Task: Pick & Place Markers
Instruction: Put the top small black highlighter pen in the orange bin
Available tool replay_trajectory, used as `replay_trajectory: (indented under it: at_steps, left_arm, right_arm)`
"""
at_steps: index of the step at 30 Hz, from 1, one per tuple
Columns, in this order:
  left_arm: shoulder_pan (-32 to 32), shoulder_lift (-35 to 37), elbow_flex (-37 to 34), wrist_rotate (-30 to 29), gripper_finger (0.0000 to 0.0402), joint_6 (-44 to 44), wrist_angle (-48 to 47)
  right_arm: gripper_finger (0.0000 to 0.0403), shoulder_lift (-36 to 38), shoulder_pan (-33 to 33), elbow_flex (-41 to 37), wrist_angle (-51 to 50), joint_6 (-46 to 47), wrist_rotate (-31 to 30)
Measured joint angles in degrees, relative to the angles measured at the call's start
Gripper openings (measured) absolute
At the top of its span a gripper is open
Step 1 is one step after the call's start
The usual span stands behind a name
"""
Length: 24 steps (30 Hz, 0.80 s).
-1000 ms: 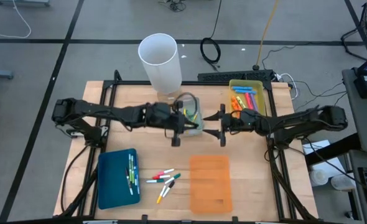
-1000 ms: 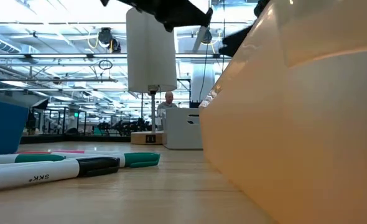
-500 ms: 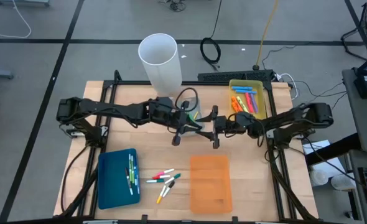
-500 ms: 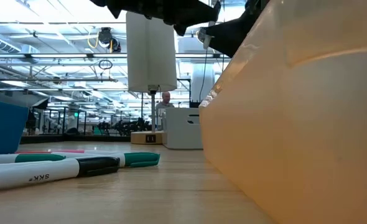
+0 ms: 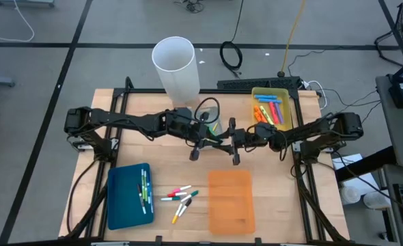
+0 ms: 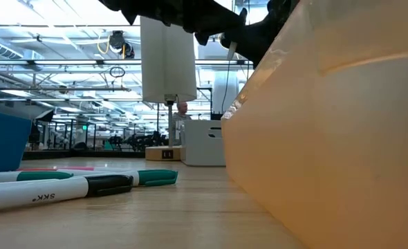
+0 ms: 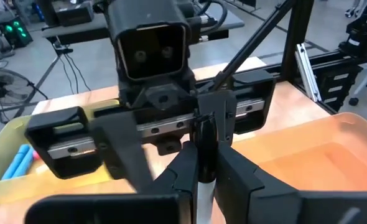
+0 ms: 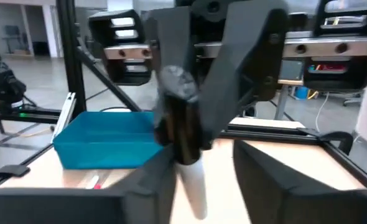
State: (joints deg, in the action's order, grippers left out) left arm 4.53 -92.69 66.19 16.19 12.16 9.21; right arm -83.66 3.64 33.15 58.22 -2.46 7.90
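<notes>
My left gripper [image 5: 214,139] and right gripper [image 5: 230,141] meet nose to nose above the table's middle. In the left wrist view, the left gripper [image 7: 202,167] is shut on a white-bodied marker [image 7: 202,190]. The marker's white end [image 8: 193,186] reaches between the fingers of my open right gripper [image 8: 202,152], close beside one of them; I cannot tell whether it touches. A few loose markers [image 5: 181,197] lie on the wood near the front. Others lie in the blue tray [image 5: 128,198] and the yellow tray [image 5: 272,91]. My left gripper pinches the marker between its two fingers [image 7: 233,171], which come level from the table's left. The white body [image 7: 202,186] shows between them. The marker is lifted clear of the table and sticks out past the fingertips toward the right gripper.
A tall white cylinder [image 5: 176,65] stands at the far edge, with a small clear holder [image 5: 214,127] just in front of it. The orange tray [image 5: 231,199] lies below the grippers and fills the right of the low view [image 6: 328,138]. Markers [image 6: 52,190] lie near that camera.
My right gripper has moved toward the table's left, closing the gap to the left gripper. My left gripper has moved a little toward the right, carrying the marker. The marker's end now sits between the right gripper's open fingers.
</notes>
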Motion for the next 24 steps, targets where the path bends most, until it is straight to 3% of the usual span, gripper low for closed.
replay_trajectory:
  at_steps: [5,6,12,15,20,24]
  left_arm:
    - [0.49,0.0,0.0,-0.15,0.004,-0.59,-0.14]
    - [0.65,0.0,0.0,-0.1,0.0041,-0.85,-0.15]
    - [0.88,0.0,0.0,-0.37,0.0042,-2.2,-0.16]
    - [0.74,0.65,0.0,-4.04,0.0051,-5.37,-1.3]
    - [-0.67,6.54,-0.07,-16.15,0.012,-3.58,-10.55]
    - [-3.49,12.38,0.0,-20.57,0.0179,-4.67,-18.37]
  right_arm:
    - [0.0034,0.0,0.0,0.0,-1.25,-2.06,0.76]
    - [0.0027,0.02,0.0,0.0,-1.21,-2.51,1.18]
    - [0.0027,0.02,-0.35,0.0,-1.51,-2.64,2.47]
    - [0.0027,0.02,-0.35,0.0,-1.98,-0.99,2.33]
    - [0.0027,1.05,-1.45,-0.02,-7.07,1.75,3.49]
    - [0.0027,4.39,-5.49,4.4,-21.47,0.32,2.42]
